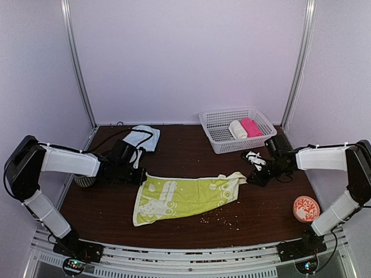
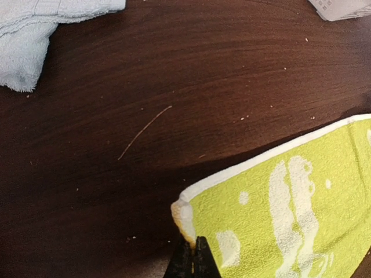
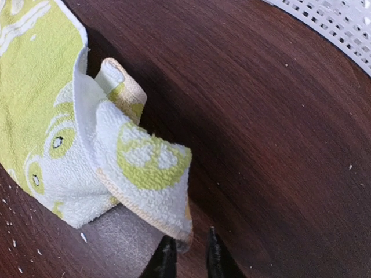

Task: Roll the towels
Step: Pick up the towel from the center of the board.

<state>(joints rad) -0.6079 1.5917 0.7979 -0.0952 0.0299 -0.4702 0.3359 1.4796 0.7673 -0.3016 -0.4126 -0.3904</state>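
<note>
The yellow-green and white patterned towel (image 1: 185, 197) lies spread across the middle of the table. My left gripper (image 1: 141, 175) is shut on its far left corner, the tips (image 2: 194, 249) pinching the white hem of the towel (image 2: 290, 214). At the towel's right end the corner is folded up off the table (image 3: 145, 168). My right gripper (image 3: 190, 246) is narrowly open there. The corner's tip rests against the left finger (image 3: 167, 255), with a gap to the other. My right gripper (image 1: 250, 175) shows from above. The pale blue towel (image 1: 142, 138) lies crumpled at the back left (image 2: 26, 35).
A white basket (image 1: 223, 143) at the back right holds a cream roll (image 1: 237, 129) and a pink roll (image 1: 251, 127); its edge shows in the right wrist view (image 3: 330, 23). An orange round container (image 1: 305, 208) sits front right. Crumbs (image 1: 217, 219) dot the table.
</note>
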